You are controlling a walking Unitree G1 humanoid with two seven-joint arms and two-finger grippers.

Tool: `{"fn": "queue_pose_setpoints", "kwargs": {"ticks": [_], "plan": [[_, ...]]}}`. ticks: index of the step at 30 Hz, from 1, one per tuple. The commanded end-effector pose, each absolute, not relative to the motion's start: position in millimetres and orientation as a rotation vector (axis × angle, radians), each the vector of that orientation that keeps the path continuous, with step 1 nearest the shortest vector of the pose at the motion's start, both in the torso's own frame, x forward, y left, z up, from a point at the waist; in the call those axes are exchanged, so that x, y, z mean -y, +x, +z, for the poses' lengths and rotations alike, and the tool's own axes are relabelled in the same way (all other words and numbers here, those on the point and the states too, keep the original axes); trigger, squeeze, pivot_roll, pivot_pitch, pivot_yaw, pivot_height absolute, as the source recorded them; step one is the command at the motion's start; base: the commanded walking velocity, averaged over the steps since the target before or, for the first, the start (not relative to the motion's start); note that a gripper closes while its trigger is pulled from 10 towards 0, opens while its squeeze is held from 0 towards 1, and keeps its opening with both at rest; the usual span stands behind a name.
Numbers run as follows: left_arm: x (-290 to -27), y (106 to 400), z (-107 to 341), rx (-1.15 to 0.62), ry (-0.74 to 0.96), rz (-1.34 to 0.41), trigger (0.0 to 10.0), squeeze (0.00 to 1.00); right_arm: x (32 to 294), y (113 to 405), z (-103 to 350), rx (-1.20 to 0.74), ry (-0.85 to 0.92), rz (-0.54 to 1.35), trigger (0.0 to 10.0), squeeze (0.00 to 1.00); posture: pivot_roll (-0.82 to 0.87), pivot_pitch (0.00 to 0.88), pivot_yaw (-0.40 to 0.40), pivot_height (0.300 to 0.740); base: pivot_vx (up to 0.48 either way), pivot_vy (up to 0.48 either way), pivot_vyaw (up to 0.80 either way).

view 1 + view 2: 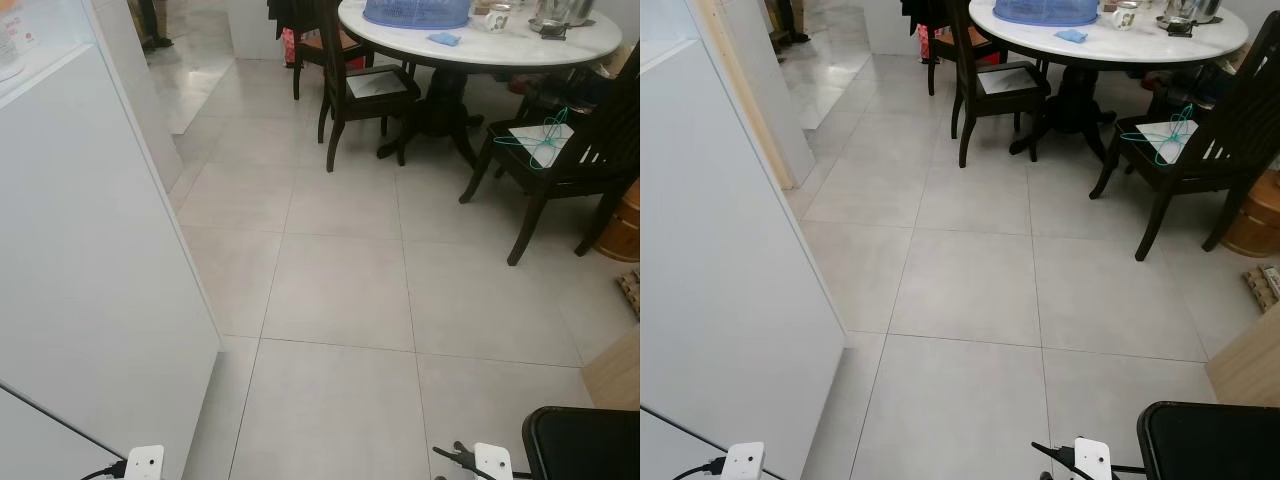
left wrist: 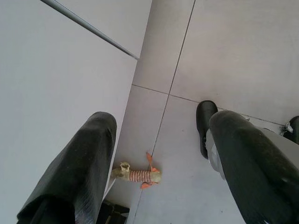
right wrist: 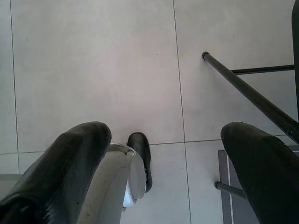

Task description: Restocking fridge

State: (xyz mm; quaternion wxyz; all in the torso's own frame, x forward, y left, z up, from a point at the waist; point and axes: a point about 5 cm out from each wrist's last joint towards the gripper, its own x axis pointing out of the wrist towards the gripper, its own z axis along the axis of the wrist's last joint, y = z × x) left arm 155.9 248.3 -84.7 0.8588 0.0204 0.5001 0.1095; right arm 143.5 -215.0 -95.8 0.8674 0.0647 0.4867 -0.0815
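The white fridge (image 1: pixel 90 300) stands tall at my left, its flat panel running toward the bottom edge of the eye views. Both arms hang down by my sides. My left gripper (image 2: pixel 161 126) points at the grey floor tiles right beside the fridge's white face (image 2: pixel 56 84); its fingers are open with nothing between them. My right gripper (image 3: pixel 166 133) also hangs over the floor, open and empty, above my black foot (image 3: pixel 142 158).
A round white table (image 1: pixel 520 48) with a blue cover (image 1: pixel 415 12) stands ahead right, ringed by dark chairs (image 1: pixel 365 95); one chair (image 1: pixel 560 155) holds a green hanger. A black seat (image 1: pixel 585 445) is close at my right. A small rope toy (image 2: pixel 138 176) lies by the fridge.
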Motion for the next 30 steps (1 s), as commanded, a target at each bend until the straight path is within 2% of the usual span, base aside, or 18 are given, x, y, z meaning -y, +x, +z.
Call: {"fn": "queue_pose_setpoints", "kwargs": {"ticks": [1, 30], "plan": [[-198.2, 188.1, -81.1, -0.978, -0.110, 0.094, 10.0, 0.00, 215.6, 206.8, -67.3, -0.895, 0.190, -0.129, 10.0, 0.00, -0.14, 0.000, -0.083, 0.740, 0.000, 0.000, 0.00], [-198.7, 189.6, -80.3, -0.980, -0.099, 0.088, 10.0, 0.00, 215.7, 209.5, -66.0, -0.899, 0.175, -0.134, 10.0, 0.00, -0.14, 0.004, -0.079, 0.740, 0.000, 0.000, 0.00]]}}
